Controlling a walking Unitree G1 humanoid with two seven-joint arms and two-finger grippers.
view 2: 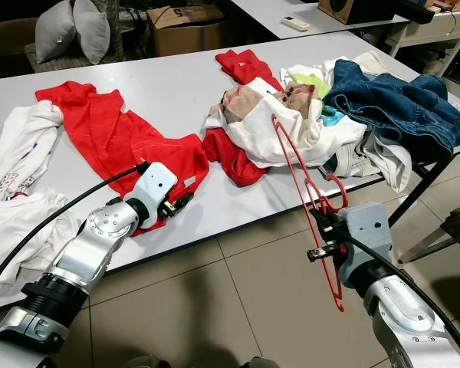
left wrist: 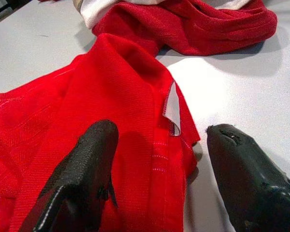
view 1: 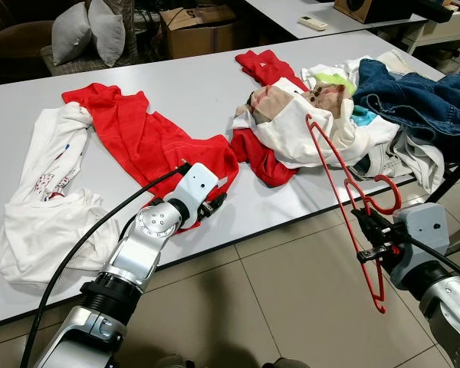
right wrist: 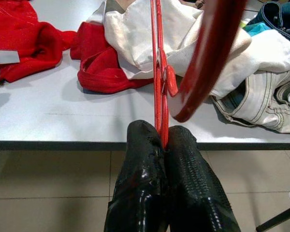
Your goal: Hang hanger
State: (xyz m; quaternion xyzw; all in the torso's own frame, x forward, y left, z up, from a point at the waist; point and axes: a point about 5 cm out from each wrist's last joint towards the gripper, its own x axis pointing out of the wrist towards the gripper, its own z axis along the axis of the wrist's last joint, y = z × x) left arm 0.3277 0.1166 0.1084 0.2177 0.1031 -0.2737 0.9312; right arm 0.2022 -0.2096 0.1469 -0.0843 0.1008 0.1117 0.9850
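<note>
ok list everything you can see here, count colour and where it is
table: 1, white, across the scene
hanger: 1, red, held off the table's near edge, its top reaching over the clothes pile
red garment: 1, red, spread on the table left of centre
white garments: white, far left, lying on the table; count unclear
clothes pile: mixed white, red and patterned pieces, right of centre
jeans: 1, blue denim, far right of the table
cardboard box: 1, brown, behind the table
cushions: 2, grey, back left
remote: 1, white, on the rear table
left gripper: black fingers, open over the red garment's edge
right gripper: black fingers, shut on the hanger
</note>
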